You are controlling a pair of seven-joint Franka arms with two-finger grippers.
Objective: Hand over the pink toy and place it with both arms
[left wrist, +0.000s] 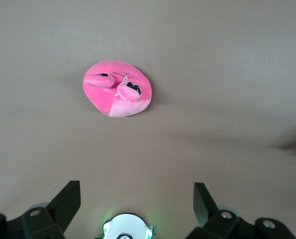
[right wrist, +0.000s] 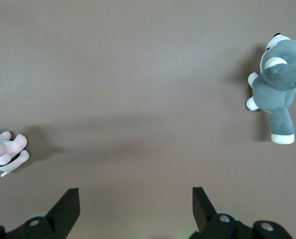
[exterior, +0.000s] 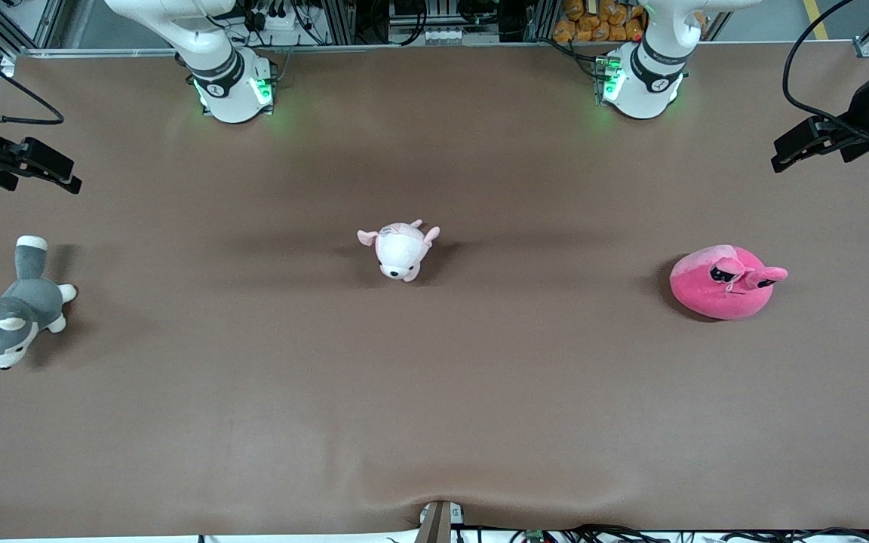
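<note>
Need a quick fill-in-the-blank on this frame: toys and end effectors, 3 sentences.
1. The pink toy lies toward the ___ arm's end of the table.
2. The plush at the table's middle is pale pink and ___.
3. Both the left end effector and the right end effector are ___, holding nothing.

Missing words: left; white; open

Pink toy (exterior: 721, 285) plush, soft nap; table (exterior: 434, 392) w/ matt brown cloth cover, slightly wrinkled.
</note>
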